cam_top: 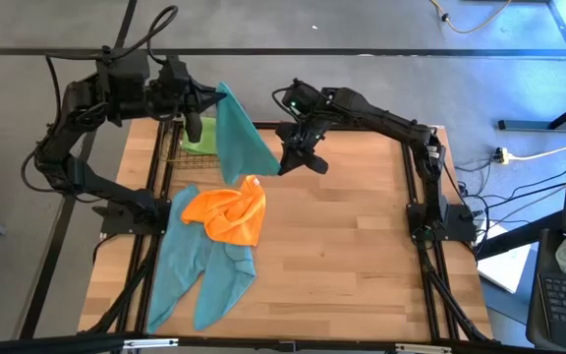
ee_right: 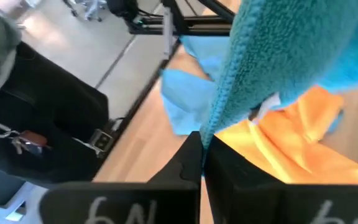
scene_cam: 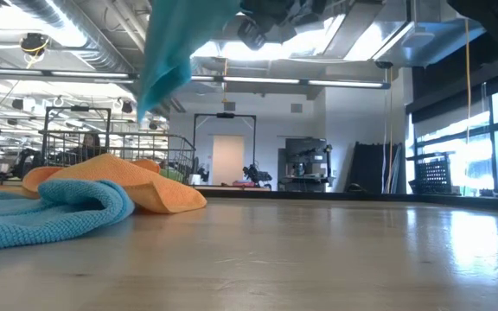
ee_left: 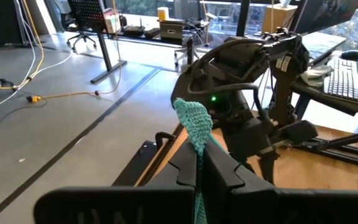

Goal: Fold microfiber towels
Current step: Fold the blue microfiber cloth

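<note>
- Step in hand, as judged: a teal towel (cam_top: 239, 138) is held up in the air between the two hands, above the far left part of the tabletop (cam_top: 342, 256), apparently to spread it before it is laid flat for folding.
- The left hand (ee_left: 201, 163) has its fingers pressed together on one corner of the teal towel; a tuft of cloth stands up between them in the left wrist view.
- The right hand (ee_right: 202, 151) pinches another edge of the same towel, with the fingers closed tight on the hem.
- To do this well, keep both pinches firm and draw the hands apart until the upper edge runs taut and level.
- Carry the towel to bare wood nearer the middle, well apart from the pile, before lowering it.
- Lower it so the hanging edge meets the tabletop first, then lay the rest down without wrinkles.
- The orange towel (cam_top: 229, 213) lies crumpled on more teal cloths (cam_top: 199, 270) at the left of the tabletop; the hanging towel could drag across this pile.
- A lime green towel (cam_top: 199, 138) lies near the far left corner, by the wire basket (cam_top: 173, 147).
- Hard to make out: the number of teal cloths in the pile, since they overlap.
- The right hand is cut off at the top of the low view, and the left hand is outside it.
- Whether the grips sit on adjacent corners cannot be told.
</note>
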Motion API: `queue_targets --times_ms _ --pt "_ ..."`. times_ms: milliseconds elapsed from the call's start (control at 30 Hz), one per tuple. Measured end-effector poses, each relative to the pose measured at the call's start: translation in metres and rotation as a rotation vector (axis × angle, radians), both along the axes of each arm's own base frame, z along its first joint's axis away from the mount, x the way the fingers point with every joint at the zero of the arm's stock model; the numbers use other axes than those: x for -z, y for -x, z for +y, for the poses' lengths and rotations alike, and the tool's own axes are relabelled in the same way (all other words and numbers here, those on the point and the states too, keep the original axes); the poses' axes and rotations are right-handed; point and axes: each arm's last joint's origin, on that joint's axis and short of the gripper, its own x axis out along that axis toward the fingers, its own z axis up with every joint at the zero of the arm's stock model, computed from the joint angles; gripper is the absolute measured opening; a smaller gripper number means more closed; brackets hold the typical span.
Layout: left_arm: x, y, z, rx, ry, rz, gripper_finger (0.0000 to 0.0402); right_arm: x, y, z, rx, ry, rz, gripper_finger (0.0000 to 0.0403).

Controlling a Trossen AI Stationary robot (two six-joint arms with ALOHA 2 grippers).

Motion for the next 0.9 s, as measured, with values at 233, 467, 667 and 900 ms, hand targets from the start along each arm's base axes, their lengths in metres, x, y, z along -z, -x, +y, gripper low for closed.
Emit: queue_targets --times_ms 233,467,667,900 --pt "0.003 -0.008 0.001 0.05 0.053 0.001 0.0 -0.009 0.023 -0.018 0.189 0.186 0.121 0.0006" --pt "0.03 -0.044 0.008 0.095 0.13 0.188 0.0 -0.032 0.058 -0.025 0.351 0.364 0.216 0.0004" --pt "0.046 -0.07 0.018 0.12 0.098 0.283 0.0 -0.055 0.091 -0.021 0.423 0.439 0.248 0.0004" --pt "0.055 -0.082 0.03 0.108 0.096 0.328 0.0 -0.07 0.126 -0.015 0.448 0.504 0.319 0.0004"
